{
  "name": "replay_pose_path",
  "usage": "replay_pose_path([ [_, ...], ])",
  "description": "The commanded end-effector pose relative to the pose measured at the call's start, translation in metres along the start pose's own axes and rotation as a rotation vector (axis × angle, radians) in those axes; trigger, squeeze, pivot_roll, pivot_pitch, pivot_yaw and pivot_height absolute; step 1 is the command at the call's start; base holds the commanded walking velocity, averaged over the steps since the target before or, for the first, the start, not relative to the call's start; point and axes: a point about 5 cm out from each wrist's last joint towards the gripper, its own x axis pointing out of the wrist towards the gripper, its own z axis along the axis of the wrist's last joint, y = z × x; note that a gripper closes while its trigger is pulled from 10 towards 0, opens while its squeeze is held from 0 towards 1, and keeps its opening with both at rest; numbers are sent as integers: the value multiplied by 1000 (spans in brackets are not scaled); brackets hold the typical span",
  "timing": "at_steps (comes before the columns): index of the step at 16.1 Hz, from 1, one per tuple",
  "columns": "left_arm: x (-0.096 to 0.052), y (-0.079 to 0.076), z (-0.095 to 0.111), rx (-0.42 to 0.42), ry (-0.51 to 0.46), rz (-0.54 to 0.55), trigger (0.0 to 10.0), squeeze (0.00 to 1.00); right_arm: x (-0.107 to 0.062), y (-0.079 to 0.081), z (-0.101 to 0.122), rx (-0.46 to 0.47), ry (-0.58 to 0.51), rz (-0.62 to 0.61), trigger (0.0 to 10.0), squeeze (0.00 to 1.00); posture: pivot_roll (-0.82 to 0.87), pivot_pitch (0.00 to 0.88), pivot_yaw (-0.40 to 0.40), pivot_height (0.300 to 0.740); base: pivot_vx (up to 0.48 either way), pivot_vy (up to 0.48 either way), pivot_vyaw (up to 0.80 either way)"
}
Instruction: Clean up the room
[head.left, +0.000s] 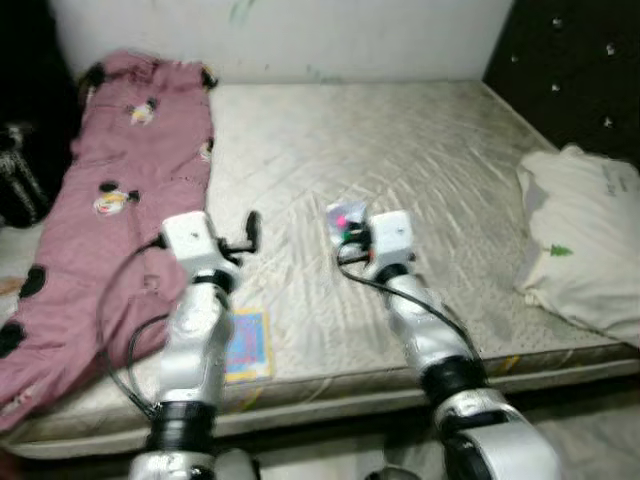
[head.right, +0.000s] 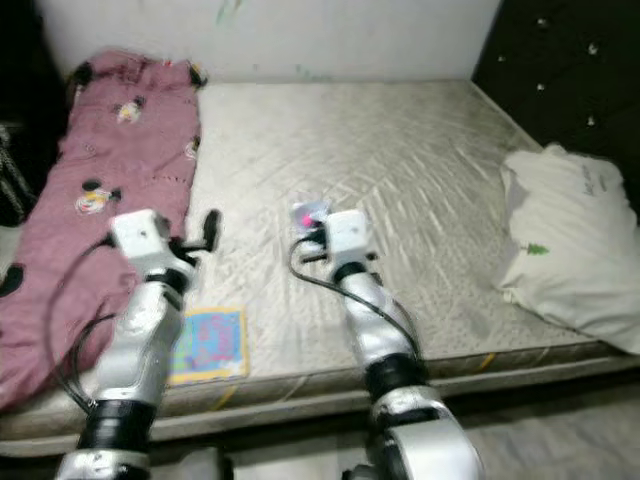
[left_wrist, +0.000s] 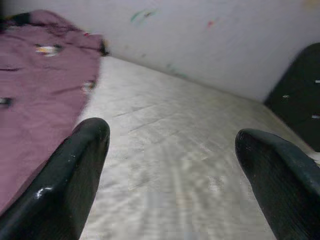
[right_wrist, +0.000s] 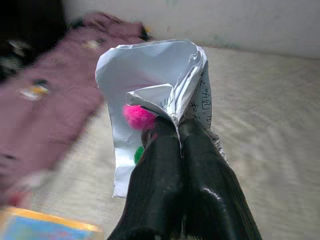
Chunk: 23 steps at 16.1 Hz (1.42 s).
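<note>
Nearest the camera, both silver arms reach forward from the bottom edge over the near side of the bed (head.left: 420, 150), their lower parts cut off by the frame. Between them, close to the mattress edge, a colourful flat book (head.left: 247, 345) lies partly hidden behind the left forearm. The left end effector (head.left: 251, 232) is held above the bare mattress just beside the pink blanket (head.left: 110, 190), its two black fingers (left_wrist: 75, 170) spread wide apart with nothing between them. The right end effector (right_wrist: 175, 125) is extended over the middle of the bed with its fingers pressed together, clamped on a crumpled white paper (right_wrist: 155, 75); handwriting shows on one fold, and something bright pink and a bit of green peek out from inside, too blurred to identify. In the head views this paper (head.left: 345, 217) shows just ahead of the right wrist. Farther right, a white pillow (head.left: 585, 240) rests near the dark tufted headboard (head.left: 570, 60), its far side cut off by the frame. The pink blanket, printed with small cartoon figures, runs along the left side of the bed up to the white wall (head.left: 300, 35).
</note>
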Motion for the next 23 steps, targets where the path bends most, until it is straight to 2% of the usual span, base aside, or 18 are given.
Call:
replay_pose_path([
  [1, 2, -7, 1, -2, 0, -11, 10000, 0, 1, -5, 4, -22, -9, -9, 10000, 0, 47, 3, -22, 740, 0, 480, 0],
  [11, 4, -6, 2, -3, -5, -3, 10000, 0, 2, -3, 5, -42, -18, 6, 10000, 0, 47, 0, -17, 740, 0, 480, 0],
  [23, 6, -7, 2, 3, -16, -4, 10000, 0, 4, -3, 6, -73, -21, 20, 10000, 0, 46, 0, -24, 740, 0, 480, 800],
])
